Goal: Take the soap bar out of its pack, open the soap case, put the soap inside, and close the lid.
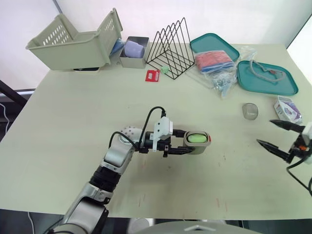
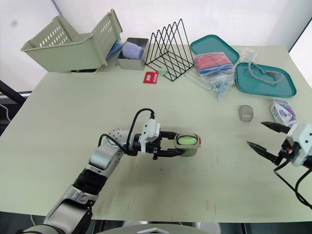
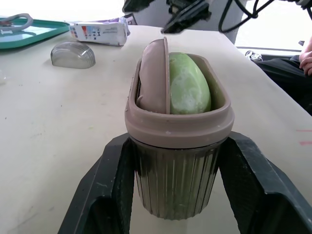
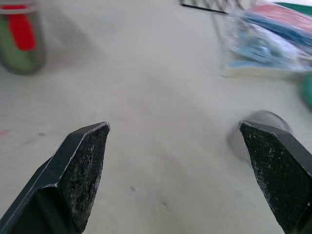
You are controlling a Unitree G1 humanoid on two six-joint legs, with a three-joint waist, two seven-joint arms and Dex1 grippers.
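Observation:
The soap case (image 1: 196, 141) is upright at the table's middle, a ribbed dark tub with a taupe rim. My left gripper (image 1: 187, 142) is shut on it, one finger (image 3: 109, 187) pressed against each flank. Inside sits the green soap bar (image 3: 189, 84), with a taupe insert (image 3: 153, 73) standing on edge beside it. A clear domed lid (image 1: 250, 110) rests on the table further right, and the printed soap pack (image 1: 287, 108) lies beyond it. My right gripper (image 1: 265, 131) hovers open near the table's right edge, in front of the pack, holding nothing.
Along the back stand a tilted beige basket (image 1: 73, 41), a grey box with a purple cup (image 1: 134, 51), a black wire rack (image 1: 170, 48), two teal trays (image 1: 265, 78), and a clear bag of pegs (image 1: 222, 80). A red card (image 1: 152, 75) lies by the rack.

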